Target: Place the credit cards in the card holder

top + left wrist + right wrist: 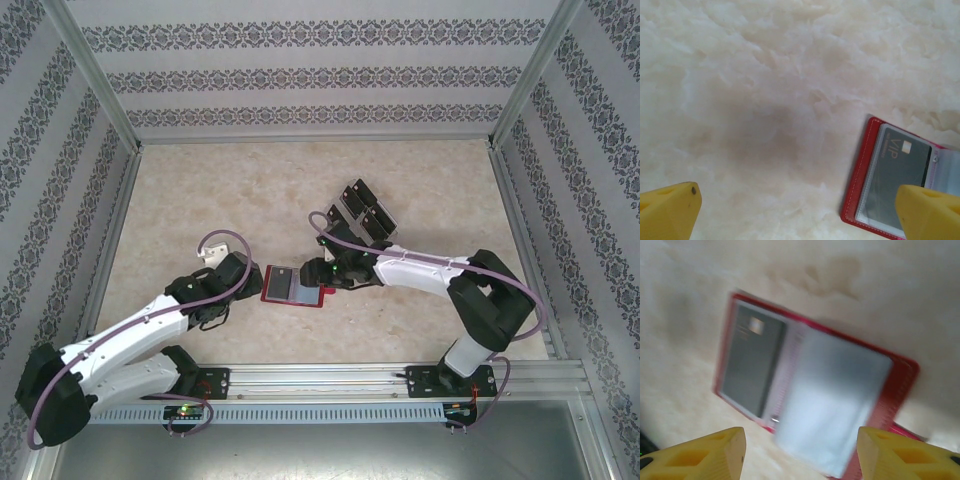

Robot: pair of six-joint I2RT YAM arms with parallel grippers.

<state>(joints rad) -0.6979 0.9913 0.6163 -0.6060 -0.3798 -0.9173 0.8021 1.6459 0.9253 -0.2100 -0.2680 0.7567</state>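
Observation:
The dark-red card holder (293, 286) lies open and flat on the table between my two grippers. In the left wrist view a dark card marked VIP (897, 167) sits in its left clear pocket, and the right wrist view shows the same card (752, 365) beside a pale, blurred pocket. My left gripper (800, 220) is open over bare table at the card holder's (860, 190) left edge. My right gripper (802, 455) is open just above the card holder (900, 385), with nothing between its fingers. Several black credit cards (363, 209) lie grouped behind the right gripper (322, 272).
The marble-patterned table (220, 200) is fenced by patterned walls and metal frame posts (95, 80). The arms' mounting rail (330, 380) runs along the near edge. The left gripper (247, 283) and its cable loop sit left of the card holder.

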